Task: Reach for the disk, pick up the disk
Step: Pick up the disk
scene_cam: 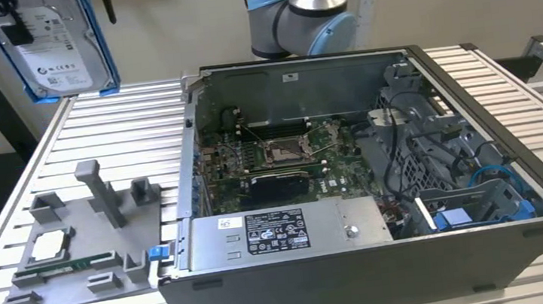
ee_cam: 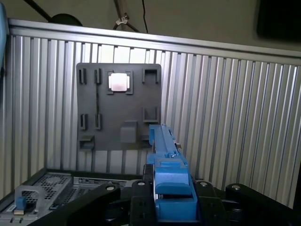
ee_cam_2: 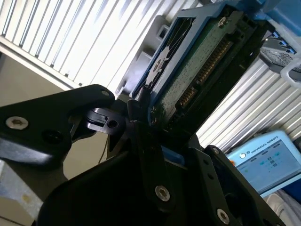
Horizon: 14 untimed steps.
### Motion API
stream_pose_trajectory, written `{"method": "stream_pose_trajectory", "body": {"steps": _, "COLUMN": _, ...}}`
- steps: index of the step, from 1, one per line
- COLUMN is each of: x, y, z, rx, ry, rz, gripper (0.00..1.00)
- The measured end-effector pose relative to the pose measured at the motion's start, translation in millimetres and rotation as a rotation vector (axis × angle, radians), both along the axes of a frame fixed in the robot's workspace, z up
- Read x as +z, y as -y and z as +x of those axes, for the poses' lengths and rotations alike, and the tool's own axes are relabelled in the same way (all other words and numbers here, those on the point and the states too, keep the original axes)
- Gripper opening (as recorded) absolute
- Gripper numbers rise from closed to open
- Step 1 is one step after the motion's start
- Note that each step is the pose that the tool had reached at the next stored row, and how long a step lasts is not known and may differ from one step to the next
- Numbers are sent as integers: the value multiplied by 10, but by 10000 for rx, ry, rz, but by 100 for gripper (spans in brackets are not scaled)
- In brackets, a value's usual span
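The gripper (ee_cam: 171, 190) was clamped shut on the disk (ee_cam: 164, 146), its blue frame edge-on between the fingers in the first wrist view. Beyond it, the gray holder plate (ee_cam: 120, 113) carried a square silver chip (ee_cam: 118, 82) on the slatted desk (ee_cam: 225, 108). In the exterior view, the disk hung high above the desk, towards the exterior view's left of the open computer case (scene_cam: 366, 278).

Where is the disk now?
In the exterior view's upper left, the disk hangs clamped in the end effector, over the slatted table, left of the computer case.
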<state>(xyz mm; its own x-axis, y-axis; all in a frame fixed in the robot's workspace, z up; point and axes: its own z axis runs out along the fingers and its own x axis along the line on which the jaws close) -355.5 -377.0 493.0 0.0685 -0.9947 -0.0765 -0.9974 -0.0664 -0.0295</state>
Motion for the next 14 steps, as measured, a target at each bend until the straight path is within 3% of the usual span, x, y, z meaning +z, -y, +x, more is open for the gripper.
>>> {"method": "stream_pose_trajectory", "body": {"steps": 14, "x": 0, "y": 0, "z": 423, "rx": 0, "ry": -5, "rz": 0, "gripper": 0}}
